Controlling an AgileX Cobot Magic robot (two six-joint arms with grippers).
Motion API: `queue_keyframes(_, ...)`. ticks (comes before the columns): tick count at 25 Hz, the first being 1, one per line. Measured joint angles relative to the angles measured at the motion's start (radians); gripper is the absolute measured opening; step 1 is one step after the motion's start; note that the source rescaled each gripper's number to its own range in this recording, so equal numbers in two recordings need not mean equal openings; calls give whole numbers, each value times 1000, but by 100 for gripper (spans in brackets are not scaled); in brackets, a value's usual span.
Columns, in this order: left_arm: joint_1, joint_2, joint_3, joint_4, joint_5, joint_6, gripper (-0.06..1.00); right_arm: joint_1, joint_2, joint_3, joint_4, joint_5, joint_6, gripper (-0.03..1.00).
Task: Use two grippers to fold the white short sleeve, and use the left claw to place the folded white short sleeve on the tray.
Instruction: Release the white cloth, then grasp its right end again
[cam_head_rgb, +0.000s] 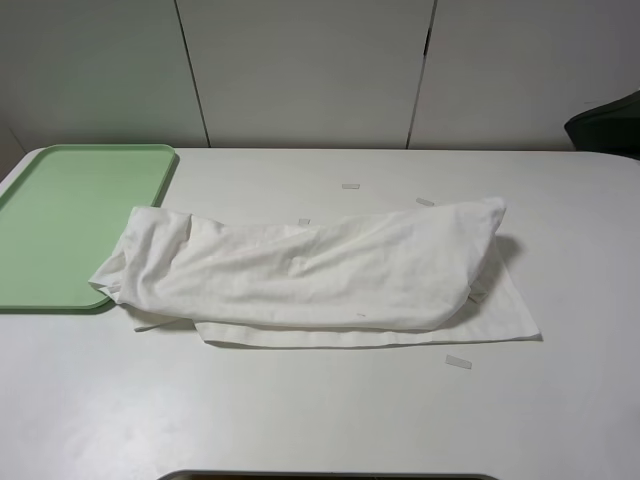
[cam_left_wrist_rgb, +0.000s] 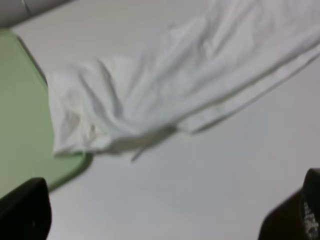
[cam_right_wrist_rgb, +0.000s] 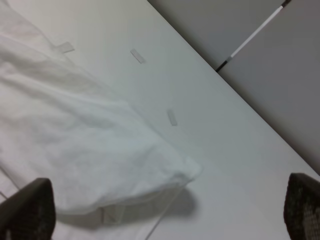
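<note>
Both the left gripper (cam_left_wrist_rgb: 165, 220) and the right gripper (cam_right_wrist_rgb: 165, 210) stand wide open and empty. The white T-shirt (cam_head_rgb: 320, 275) lies rumpled ahead of them, one end lapping the green tray (cam_head_rgb: 60, 220) just beyond the left jaws. It looks like light, limp cloth, likely to sag, so pinch every layer at the end corners.

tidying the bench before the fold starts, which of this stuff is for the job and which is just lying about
For the job: white short sleeve, green tray, left claw, right claw, both open.
Lying about: pale tape strips on the table, dark object at the far right edge.
</note>
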Motion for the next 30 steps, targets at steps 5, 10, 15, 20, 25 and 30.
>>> queue_keyframes(5, 0, -43, 52, 1, 69, -27, 100, 0, 0, 0, 32, 0, 0, 100)
queue_keyframes(10, 0, -43, 52, -6, 70, -101, 100, 0, 0, 2, 91, 1, 0, 100)
queue_keyframes(15, 0, -43, 53, -11, 69, -127, 100, 0, 0, 2, 132, 27, 0, 100)
queue_keyframes(20, 7, -43, 53, -11, 69, -131, 100, 0, 0, 3, 160, 35, 2, 100)
queue_keyframes(25, 185, -43, 53, -13, 69, -131, 100, 0, 0, 3, 216, 43, 3, 100)
queue_keyframes(30, 307, -43, 53, -13, 69, -131, 100, 0, 0, 3, 244, 48, 47, 100)
